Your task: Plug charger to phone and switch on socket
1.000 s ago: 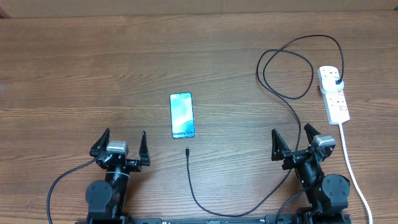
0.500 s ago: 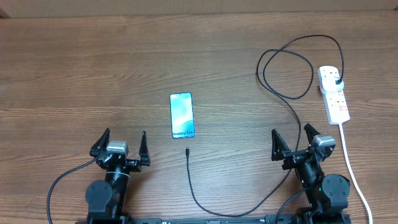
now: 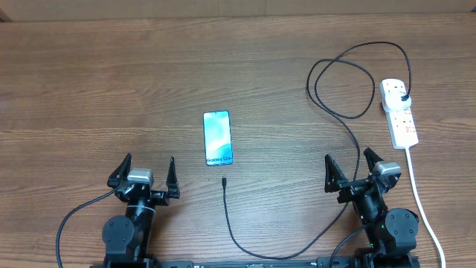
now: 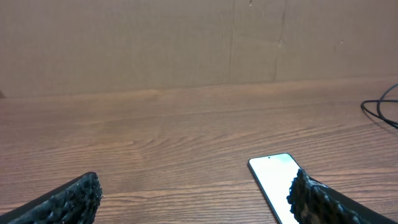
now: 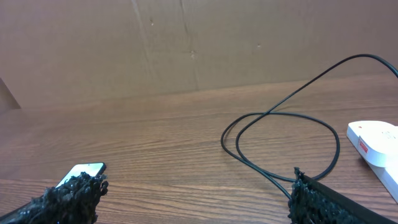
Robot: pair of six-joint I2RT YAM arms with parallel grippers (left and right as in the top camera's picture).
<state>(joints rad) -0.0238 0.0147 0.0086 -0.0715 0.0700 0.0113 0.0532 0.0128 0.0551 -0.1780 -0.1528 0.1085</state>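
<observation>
The phone [image 3: 217, 138] lies flat mid-table with its lit blue-white screen up; it also shows in the left wrist view [image 4: 277, 180] and the right wrist view [image 5: 81, 173]. The charger cable [image 3: 349, 126] runs from its black plug [image 3: 402, 97] in the white socket strip [image 3: 399, 113], loops across the right side [image 5: 280, 134], and ends in a small connector tip [image 3: 224, 181] just below the phone. My left gripper [image 3: 145, 175] is open and empty, left of the tip. My right gripper [image 3: 349, 171] is open and empty, beside the cable.
The socket's thick white cord [image 3: 420, 201] runs down the right side past my right arm. A brown cardboard wall [image 4: 186, 43] stands along the table's far edge. The socket's end shows in the right wrist view [image 5: 376, 140].
</observation>
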